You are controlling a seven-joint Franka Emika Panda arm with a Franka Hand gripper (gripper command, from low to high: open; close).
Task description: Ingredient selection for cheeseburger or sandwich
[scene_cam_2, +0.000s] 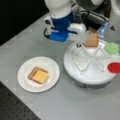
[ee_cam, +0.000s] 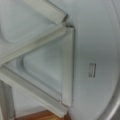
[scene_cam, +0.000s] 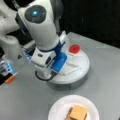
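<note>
Grey table, black backdrop behind.

Cheese slice atop bread (flat); 2nd bread slice flat too.

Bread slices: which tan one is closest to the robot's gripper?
The tan bread slice lying on the white divided tray, beside the gripper; another lies under yellow cheese on the paper plate.
</note>
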